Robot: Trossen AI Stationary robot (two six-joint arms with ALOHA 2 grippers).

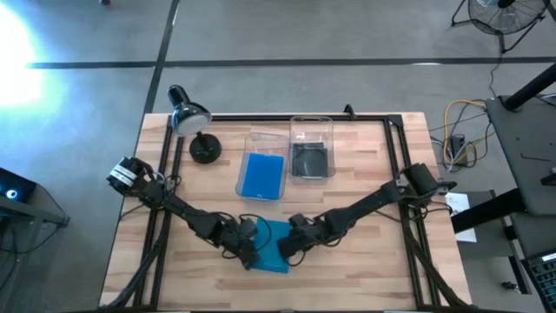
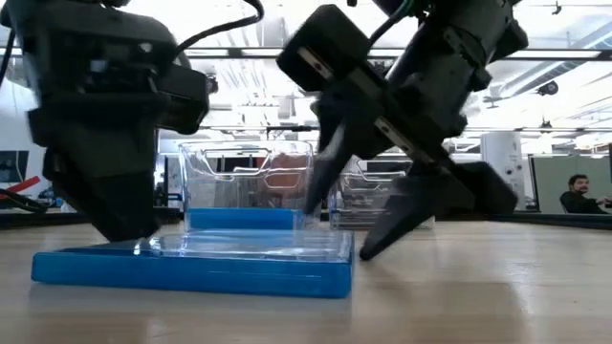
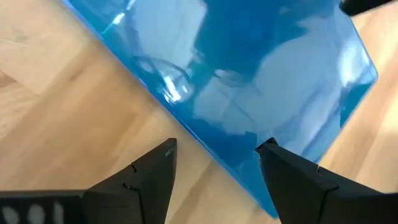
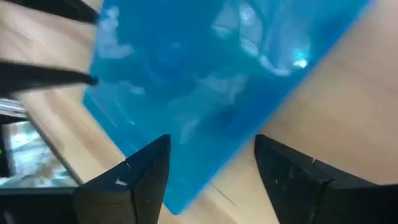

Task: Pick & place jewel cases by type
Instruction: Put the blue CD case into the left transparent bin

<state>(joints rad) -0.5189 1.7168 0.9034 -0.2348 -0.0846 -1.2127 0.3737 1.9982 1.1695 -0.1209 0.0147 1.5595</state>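
Note:
A bright blue jewel case [image 1: 271, 242] [image 2: 191, 266] lies flat on the wood near the table's near edge, between both grippers. My left gripper [image 1: 246, 250] [image 3: 217, 155] is open at its left edge, one finger over the case and one over bare wood. My right gripper [image 1: 289, 246] [image 4: 211, 146] is open at its right edge, tilted down, with the case's corner between its fingers. Another blue case [image 1: 261, 176] lies in the left clear bin [image 1: 252, 137]. A dark grey case [image 1: 310, 162] lies in the right clear bin [image 1: 311, 122]. My left gripper comes down from above at the case's left edge [image 3: 205, 134], fingers apart on either side of that edge; I cannot tell whether it touches. My right gripper slants down from the right at the case's right edge [image 2: 346, 268]; whether a fingertip [image 2: 368, 247] touches it, I cannot tell.
A black desk lamp [image 1: 193, 130] stands at the far left of the table. The two bins sit side by side in the far middle. Dark frame rails [image 1: 404, 165] run along the table's left, right and far sides. Bare wood lies at the near left and near right.

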